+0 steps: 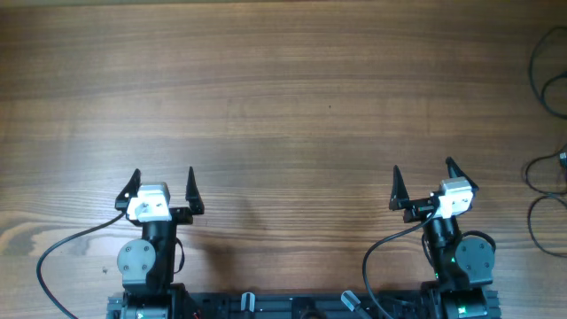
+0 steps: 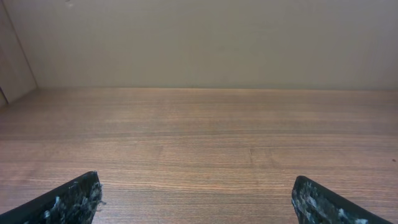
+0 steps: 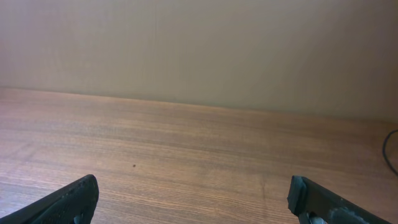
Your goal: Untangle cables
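The right gripper (image 3: 193, 202) stands wide apart, its two dark fingers (image 3: 71, 204) showing only at the bottom corners, with bare wood-grain tabletop (image 3: 199, 143) between them. A plain beige wall (image 3: 199, 50) rises behind. A thin black cable (image 3: 390, 152) curves in at the right edge.

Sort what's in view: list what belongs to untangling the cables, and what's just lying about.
For the job:
- thin black cables, far right, partly out of view
- left gripper, open, empty
- right gripper, open, empty

Not part of it:
- wooden table
- thicker black leads on the arms themselves
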Robot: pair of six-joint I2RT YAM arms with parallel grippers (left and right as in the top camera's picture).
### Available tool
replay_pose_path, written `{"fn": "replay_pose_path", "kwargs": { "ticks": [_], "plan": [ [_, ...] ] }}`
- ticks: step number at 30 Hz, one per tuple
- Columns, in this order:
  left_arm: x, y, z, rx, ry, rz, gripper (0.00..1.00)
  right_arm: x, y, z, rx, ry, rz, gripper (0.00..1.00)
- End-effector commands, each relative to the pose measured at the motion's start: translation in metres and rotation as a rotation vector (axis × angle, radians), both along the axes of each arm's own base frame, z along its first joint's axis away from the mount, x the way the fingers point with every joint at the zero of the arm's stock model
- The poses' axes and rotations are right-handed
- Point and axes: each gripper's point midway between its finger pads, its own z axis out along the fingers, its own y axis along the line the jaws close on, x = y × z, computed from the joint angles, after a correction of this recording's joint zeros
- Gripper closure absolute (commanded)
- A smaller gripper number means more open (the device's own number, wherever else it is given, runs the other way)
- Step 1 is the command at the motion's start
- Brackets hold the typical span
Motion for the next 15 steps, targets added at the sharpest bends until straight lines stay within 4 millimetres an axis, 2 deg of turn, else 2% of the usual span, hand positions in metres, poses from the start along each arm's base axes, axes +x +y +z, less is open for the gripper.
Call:
{"fn": "replay_pose_path", "kwargs": {
  "ticks": [1,15],
  "plan": [
    [0.0001,-0.0007,-0.0019,0.019,-0.002,-0.004,0.00,-0.0010,0.0014,0.0024,0.016,-0.011,0.011,0.00],
    [0.0001,-0.0013,-0.0015,0.019,-0.004,-0.006,0.00,-0.0010,0.0014,0.0025,0.016,-0.012,0.011,0.00]
  ]
}}
